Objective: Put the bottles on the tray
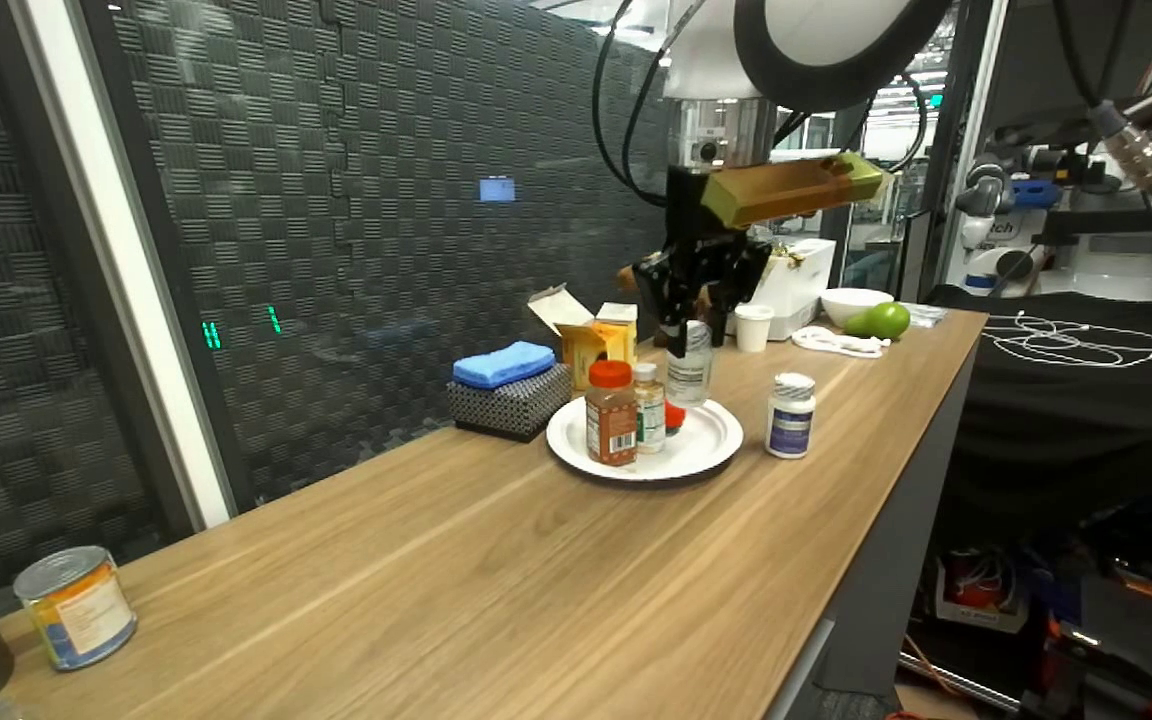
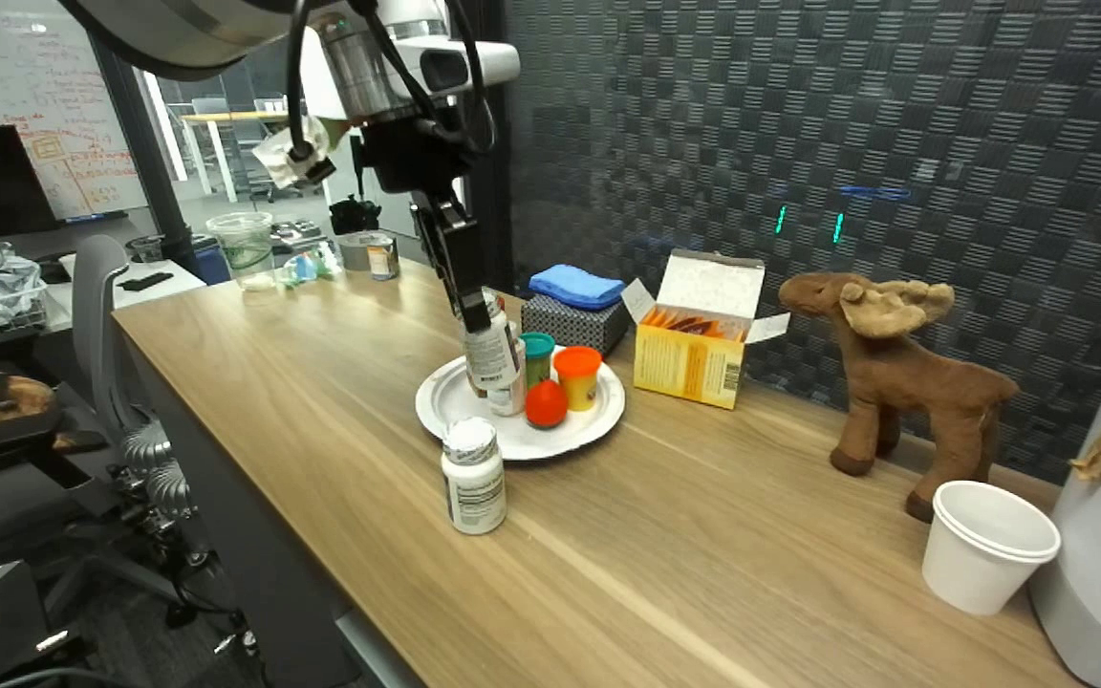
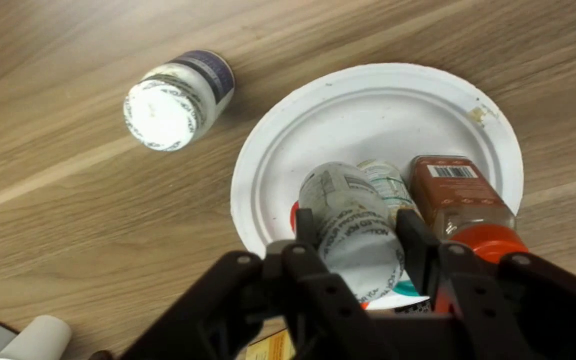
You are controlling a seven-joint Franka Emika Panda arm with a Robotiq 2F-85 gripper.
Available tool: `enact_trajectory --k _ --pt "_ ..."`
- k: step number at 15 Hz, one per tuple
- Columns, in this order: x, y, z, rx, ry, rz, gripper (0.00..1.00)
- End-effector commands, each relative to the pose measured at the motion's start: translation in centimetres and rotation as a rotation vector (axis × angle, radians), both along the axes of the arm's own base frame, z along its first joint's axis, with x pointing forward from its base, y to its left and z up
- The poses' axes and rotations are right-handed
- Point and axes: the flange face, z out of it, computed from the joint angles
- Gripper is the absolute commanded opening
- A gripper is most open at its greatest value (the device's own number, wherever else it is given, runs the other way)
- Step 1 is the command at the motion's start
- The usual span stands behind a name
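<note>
The jaws are clamped on a pale plastic pill bottle with a printed white cap, up near the cap end, and it's held over the round white plate that's doing tray duty. Can't really tell if its base touches anything. I'd call this the placing step. Already on the plate: a brown spice bottle with a red cap, a slim white-capped bottle with a green-and-white label, a short green tub, a yellow tub with an orange lid and a round red thing. Next move imo: ease it down without clipping the slim one right by it, then let go. After that I'd go for the white bottle with a purple label, standing on the wooden worktop near the plate.
</note>
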Motion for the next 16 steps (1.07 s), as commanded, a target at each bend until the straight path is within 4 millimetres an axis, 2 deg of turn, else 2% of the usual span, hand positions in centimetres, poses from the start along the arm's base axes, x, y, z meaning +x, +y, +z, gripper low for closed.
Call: enact_trajectory --k 1,12,13,14,16 --pt "1.3 1.1 -0.5 0.048 0.000 0.069 0.19" --pt "2.0 1.4 -4.5 0.146 0.103 0.153 0.19" --pt "1.9 1.3 -4.6 0.141 0.107 0.155 0.69" --pt "1.7 1.2 -4.5 0.139 0.102 0.157 0.70" --pt "1.1 0.6 -3.9 0.136 0.083 0.144 0.84"
